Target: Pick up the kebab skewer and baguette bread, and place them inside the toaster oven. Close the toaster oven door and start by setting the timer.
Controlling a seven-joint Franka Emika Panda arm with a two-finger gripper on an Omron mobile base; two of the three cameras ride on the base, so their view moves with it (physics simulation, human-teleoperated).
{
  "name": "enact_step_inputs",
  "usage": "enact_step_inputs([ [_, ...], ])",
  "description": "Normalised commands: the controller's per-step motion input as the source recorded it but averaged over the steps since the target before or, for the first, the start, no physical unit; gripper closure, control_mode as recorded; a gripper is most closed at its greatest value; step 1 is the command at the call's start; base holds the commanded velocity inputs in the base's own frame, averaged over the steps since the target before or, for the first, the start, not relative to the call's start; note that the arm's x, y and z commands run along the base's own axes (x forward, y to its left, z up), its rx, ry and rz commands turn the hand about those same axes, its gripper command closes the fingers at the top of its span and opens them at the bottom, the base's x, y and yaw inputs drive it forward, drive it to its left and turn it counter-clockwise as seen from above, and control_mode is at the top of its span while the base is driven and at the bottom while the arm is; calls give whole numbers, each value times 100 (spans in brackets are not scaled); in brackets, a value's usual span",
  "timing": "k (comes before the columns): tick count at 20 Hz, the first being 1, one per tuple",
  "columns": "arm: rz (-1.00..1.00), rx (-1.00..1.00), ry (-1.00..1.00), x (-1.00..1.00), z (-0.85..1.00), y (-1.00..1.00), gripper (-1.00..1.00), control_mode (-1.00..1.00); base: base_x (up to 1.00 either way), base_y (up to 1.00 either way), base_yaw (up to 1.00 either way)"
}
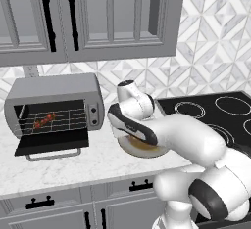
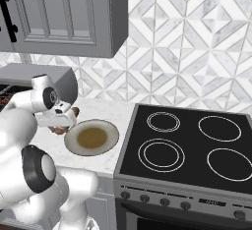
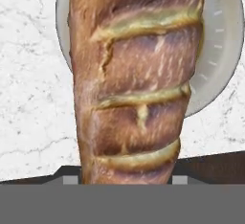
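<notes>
Baguette bread (image 3: 136,89) between fingers (image 3: 70,180), above plate (image 3: 222,50).

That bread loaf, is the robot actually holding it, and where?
Yes. The gripper holds the baguette bread by its near end; the rest sticks out over the plate.

The baguette bread (image 3: 136,84) is showing a rough, matt brown crust with pale cuts across it. Under it, the round plate (image 3: 222,41) is looking smooth and a bit shiny, and the counter (image 3: 28,98) around the plate is looking like smooth white marble with thin grey veins.
</notes>
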Motion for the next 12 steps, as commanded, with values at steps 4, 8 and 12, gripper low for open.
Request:
enact_step_inputs([
  [4,35,2,4,-40,65,100,100,-100,0,0,0],
  [8,28,2,2,-26,60,100,100,-100,0,0,0],
  [12,3,0,0,-1,50,99,100,-100,0,0,0],
])
